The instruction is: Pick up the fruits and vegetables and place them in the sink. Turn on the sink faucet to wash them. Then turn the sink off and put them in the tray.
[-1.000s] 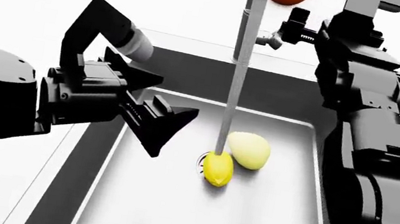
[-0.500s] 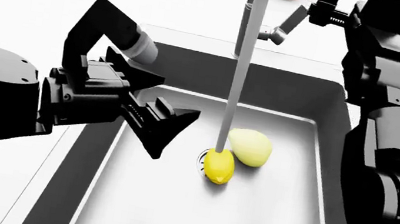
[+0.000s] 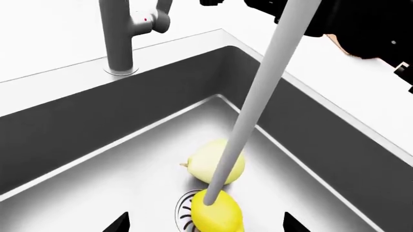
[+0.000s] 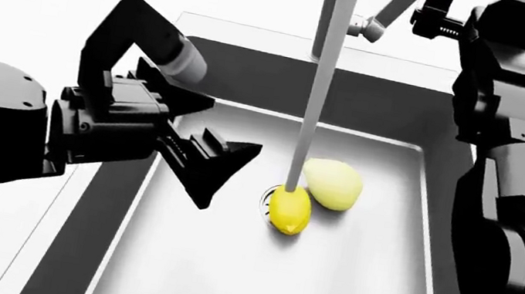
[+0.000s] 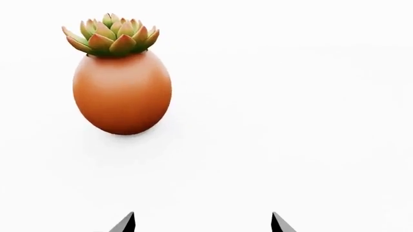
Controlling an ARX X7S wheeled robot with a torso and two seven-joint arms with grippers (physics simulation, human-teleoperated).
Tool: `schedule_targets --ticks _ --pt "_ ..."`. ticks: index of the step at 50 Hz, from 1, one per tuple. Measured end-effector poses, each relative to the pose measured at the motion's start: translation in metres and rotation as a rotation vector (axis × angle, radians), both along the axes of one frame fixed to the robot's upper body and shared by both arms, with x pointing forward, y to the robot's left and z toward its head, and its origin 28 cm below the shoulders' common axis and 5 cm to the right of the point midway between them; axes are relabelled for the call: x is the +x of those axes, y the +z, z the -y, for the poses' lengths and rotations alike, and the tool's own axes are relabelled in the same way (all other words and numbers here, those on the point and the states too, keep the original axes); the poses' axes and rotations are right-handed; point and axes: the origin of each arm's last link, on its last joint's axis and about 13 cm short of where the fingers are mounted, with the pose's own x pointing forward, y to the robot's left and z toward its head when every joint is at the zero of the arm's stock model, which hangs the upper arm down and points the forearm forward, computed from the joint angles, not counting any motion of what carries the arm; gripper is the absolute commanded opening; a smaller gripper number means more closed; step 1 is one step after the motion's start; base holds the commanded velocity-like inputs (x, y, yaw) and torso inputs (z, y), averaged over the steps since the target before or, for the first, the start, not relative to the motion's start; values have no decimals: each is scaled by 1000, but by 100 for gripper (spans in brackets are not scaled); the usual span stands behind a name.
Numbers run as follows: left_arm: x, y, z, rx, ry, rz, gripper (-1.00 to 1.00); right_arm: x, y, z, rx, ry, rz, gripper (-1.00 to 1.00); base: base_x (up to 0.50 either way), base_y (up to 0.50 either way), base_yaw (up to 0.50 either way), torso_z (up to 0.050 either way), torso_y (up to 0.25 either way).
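Observation:
A bright yellow lemon [image 4: 290, 210] lies over the drain on the sink [image 4: 251, 83] floor, and the pale yellow-green fruit [image 4: 332, 183] touches it on the far side. A grey water stream [image 4: 310, 123] falls from above onto the lemon [image 3: 216, 215]. The faucet [image 3: 119, 43] stands on the back rim with its lever [image 4: 387, 11] tilted up. My left gripper [image 4: 227, 175] hangs open over the basin, left of the lemon, holding nothing. My right gripper [image 4: 420, 14] is open beside the lever, apart from it. The tray is out of view.
An orange-brown pot with a succulent [image 5: 121, 92] stands on the white counter in front of my right gripper [image 5: 203, 224]. Dark sink walls [image 3: 77, 130] surround the basin. My right arm [image 4: 516, 193] runs along the sink's right rim.
My right gripper drew up and away from the lever, which now tilts higher. Water keeps running. The head view shifted slightly, dropping the pot from it. The left arm and both fruits stayed put.

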Motion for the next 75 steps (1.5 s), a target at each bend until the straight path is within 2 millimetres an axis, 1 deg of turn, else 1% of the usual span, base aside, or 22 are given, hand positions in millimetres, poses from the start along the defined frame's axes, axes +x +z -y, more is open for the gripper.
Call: schedule_targets --ticks 9,25,39,49,56,60,64,70,75 --pt "-1 1 0 -5 -1 2 100 0 -5 -2 -1 16 -18 100 0 0 0 0 0" --pt "-2 2 0 -5 -5 4 100 2 -11 -19 2 95 -45 100 0 0 0 0 0" --pt "-3 3 -1 -10 -6 12 100 3 0 -33 -50 169 -27 100 0 0 0 0 0" --pt "-4 2 -1 -10 -6 14 100 2 6 -32 -152 182 -49 100 0 0 1 0 0" --pt "-3 2 0 -4 -7 11 100 0 13 -23 -180 215 -59 100 0 0 0 0 0" --pt "-3 2 0 1 -7 11 100 -7 21 -13 -182 223 -49 100 0 0 0 0 0" --pt "-3 3 1 8 -7 9 100 -20 29 0 -208 242 -47 100 0 0 0 0 0" --pt "-3 5 3 21 -5 4 100 -49 45 16 -296 312 -74 100 0 0 0 0 0" --pt "-3 6 4 34 2 -9 100 -76 58 23 -394 414 -101 100 0 0 0 0 0"
